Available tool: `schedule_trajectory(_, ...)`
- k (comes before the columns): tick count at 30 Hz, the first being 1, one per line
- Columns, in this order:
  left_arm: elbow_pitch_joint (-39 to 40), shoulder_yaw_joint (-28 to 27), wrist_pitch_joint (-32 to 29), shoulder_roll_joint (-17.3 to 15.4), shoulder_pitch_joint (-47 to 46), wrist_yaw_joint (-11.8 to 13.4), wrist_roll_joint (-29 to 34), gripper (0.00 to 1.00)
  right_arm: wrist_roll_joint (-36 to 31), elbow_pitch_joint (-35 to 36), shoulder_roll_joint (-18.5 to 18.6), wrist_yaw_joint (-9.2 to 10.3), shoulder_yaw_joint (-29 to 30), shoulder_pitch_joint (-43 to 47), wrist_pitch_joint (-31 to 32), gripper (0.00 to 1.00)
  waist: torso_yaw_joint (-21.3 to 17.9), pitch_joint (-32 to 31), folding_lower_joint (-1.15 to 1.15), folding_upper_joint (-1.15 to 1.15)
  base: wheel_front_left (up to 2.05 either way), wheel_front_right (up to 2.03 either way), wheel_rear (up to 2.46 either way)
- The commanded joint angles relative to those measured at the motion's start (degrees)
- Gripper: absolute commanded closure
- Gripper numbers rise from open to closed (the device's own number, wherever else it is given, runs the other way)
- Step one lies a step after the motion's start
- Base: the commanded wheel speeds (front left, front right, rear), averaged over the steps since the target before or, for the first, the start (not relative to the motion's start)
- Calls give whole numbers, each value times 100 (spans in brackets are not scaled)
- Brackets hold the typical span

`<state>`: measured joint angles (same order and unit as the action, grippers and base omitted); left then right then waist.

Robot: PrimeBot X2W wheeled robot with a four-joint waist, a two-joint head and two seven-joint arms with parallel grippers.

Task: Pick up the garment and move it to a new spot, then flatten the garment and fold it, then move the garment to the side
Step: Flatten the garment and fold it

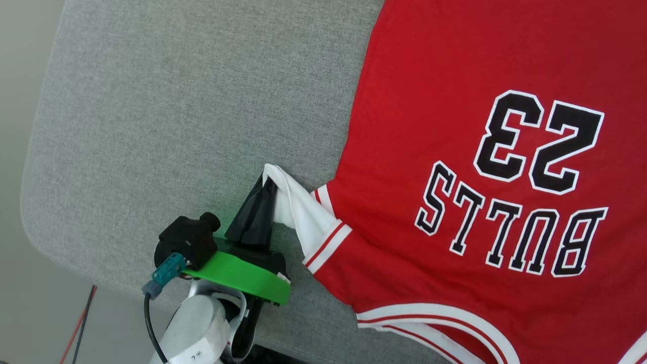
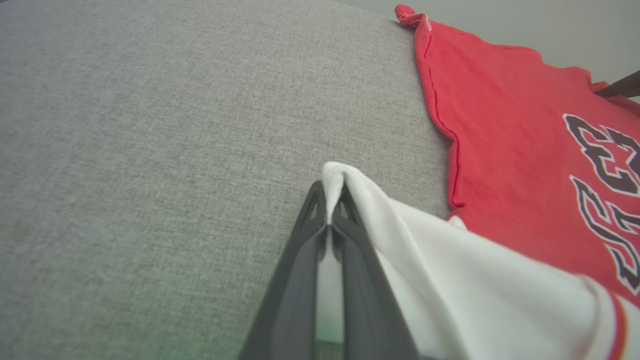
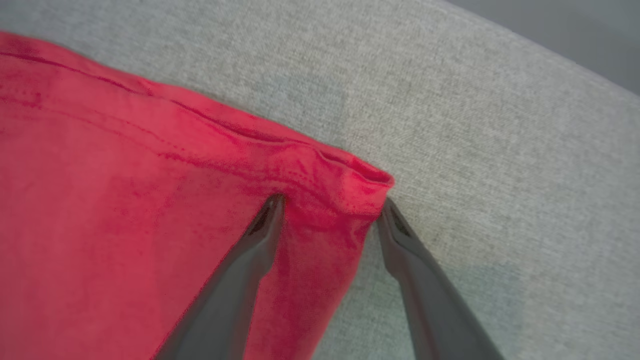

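Observation:
The garment (image 1: 445,101) is a red shirt with white sleeves and black "BULLS 23" print, spread flat over the right part of the grey table. My left gripper (image 1: 269,188) is shut on the tip of its white sleeve (image 1: 303,212), pulling it out to the left. In the left wrist view the dark fingers (image 2: 295,260) pinch the white cloth (image 2: 450,280) at my gripper (image 2: 330,187). In the right wrist view my right gripper (image 3: 330,207) stands open, its fingers either side of a red hem corner (image 3: 350,185) of the garment (image 3: 100,225).
The grey fabric table top (image 1: 177,116) has bare room left of the shirt. Its rounded edge (image 1: 30,202) drops to a pale floor at the left. Red and black cables (image 1: 81,318) hang below the near left corner.

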<state>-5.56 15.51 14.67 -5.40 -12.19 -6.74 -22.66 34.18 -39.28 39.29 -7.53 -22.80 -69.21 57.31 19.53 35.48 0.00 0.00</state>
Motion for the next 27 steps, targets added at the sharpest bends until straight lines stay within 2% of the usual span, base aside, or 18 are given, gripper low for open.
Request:
schedule_trajectory(1, -31, -36, 33, 37, -132, -31, 63, 100, 59, -214, -95, 4, -144, 399, -3, 100, 0, -52, 0, 0, 0, 0, 0)
schedule_trajectory(5, -94, -97, 33, 45, -102, -48, 102, 100, 129, -91, -79, 4, -111, 270, -409, 100, -32, -248, 0, 0, 0, 0, 0)
schedule_trajectory(11, -199, -236, 33, 10, 131, -60, 157, 100, 344, 232, 35, 4, -478, 365, -989, 100, -187, -809, 0, 0, 0, 0, 0)
schedule_trajectory(15, -241, -351, 33, -52, 373, -63, 186, 100, 518, 652, 350, 4, -939, 632, -1364, 100, -337, -1242, 0, 0, 0, 0, 0)
schedule_trajectory(19, -293, -463, 33, -114, 586, -64, 208, 100, 961, 1111, 670, 4, -1174, 1044, -1671, 100, -510, -1583, 0, 0, 0, 0, 0)
schedule_trajectory(24, -348, -537, 33, -179, 772, -65, 218, 100, 1408, 1632, 1153, 4, -1144, 1753, -2051, 100, -698, -1885, 0, 0, 0, 0, 0)
schedule_trajectory(27, -363, -598, 33, -229, 898, -55, 213, 100, 1629, 1855, 1408, 4, -917, 2366, -2352, 100, -824, -2054, 0, 0, 0, 0, 0)
